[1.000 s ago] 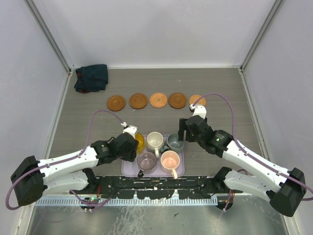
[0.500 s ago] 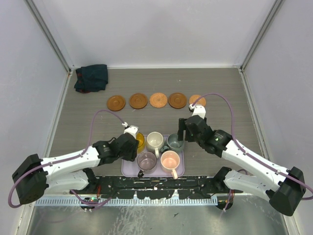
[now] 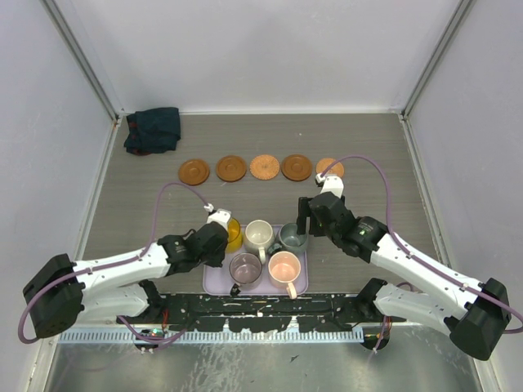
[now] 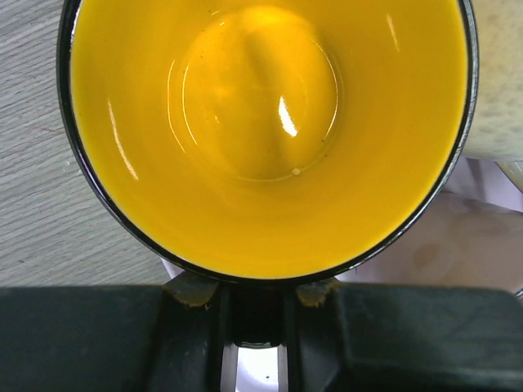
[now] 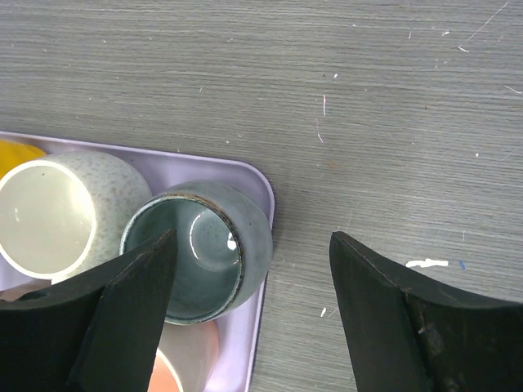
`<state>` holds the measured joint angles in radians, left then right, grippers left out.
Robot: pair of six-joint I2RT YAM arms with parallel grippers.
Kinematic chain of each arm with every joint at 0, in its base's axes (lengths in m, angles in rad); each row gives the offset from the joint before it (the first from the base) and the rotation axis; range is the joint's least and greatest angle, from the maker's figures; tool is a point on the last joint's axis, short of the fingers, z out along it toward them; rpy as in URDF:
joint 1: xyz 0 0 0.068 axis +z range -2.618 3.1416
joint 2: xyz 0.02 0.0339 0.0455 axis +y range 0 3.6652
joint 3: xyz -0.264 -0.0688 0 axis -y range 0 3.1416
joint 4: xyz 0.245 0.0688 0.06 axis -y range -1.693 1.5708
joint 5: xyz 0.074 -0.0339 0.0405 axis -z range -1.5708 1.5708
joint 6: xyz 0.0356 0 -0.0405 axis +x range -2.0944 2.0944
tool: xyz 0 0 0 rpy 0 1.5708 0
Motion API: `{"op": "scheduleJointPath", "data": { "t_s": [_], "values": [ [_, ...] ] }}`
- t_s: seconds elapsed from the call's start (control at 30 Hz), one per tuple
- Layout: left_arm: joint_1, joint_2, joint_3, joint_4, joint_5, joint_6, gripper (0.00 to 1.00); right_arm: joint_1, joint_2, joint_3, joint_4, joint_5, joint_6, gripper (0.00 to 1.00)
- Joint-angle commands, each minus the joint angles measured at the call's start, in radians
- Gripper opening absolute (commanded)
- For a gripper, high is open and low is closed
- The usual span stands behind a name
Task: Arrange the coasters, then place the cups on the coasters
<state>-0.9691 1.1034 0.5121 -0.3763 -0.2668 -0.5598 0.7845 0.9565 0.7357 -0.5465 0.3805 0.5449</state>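
1. Cloth: a dark cloth (image 3: 152, 130) lies bunched on the table (image 3: 368, 139), upper left of the top view.

2. Coasters: five coasters (image 3: 265, 167) lie flat in one row across the upper middle of the top view, each apart from its neighbour. The purple cable (image 3: 359, 163) of the right arm crosses the rightmost one.

3. Left gripper (image 4: 255, 314): it sits at the near rim of the yellow cup (image 3: 234, 235), which fills its wrist view. The fingers stand close together with a dark part of the cup in the narrow gap. They clamp it.

4. Tray: the lavender tray (image 3: 212, 282) lies at lower centre. All five cups stand upright in it.
   - Far row, left to right: yellow cup, cream-white cup (image 3: 259, 235), grey-green cup (image 3: 292, 238).
   - Near row, left to right: mauve cup (image 3: 244, 268), pink cup (image 3: 285, 267).

5. Right gripper (image 5: 252, 241): it hovers over the grey-green cup and the tray's far right corner. The fingers are spread wide and grasp nothing.
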Motion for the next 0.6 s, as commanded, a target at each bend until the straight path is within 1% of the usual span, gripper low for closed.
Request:
{"op": "scheduleJointPath", "data": {
  "t_s": [0.0,0.23,0.47,0.57],
  "values": [
    [-0.004,-0.013,0.004,0.030,-0.024,-0.005,0.00,0.006,-0.002,-0.006,0.034,0.015,-0.011,0.79],
    [-0.003,-0.068,0.026,0.016,-0.071,0.018,0.00,0.005,-0.004,-0.020,0.042,0.019,-0.015,0.80],
    [-0.005,-0.151,0.065,0.027,-0.152,0.070,0.00,0.006,-0.014,-0.039,0.054,0.046,-0.014,0.79],
    [-0.006,-0.158,0.085,0.033,-0.190,0.090,0.00,0.007,-0.021,-0.046,0.063,0.061,-0.009,0.79]
  ]
}}
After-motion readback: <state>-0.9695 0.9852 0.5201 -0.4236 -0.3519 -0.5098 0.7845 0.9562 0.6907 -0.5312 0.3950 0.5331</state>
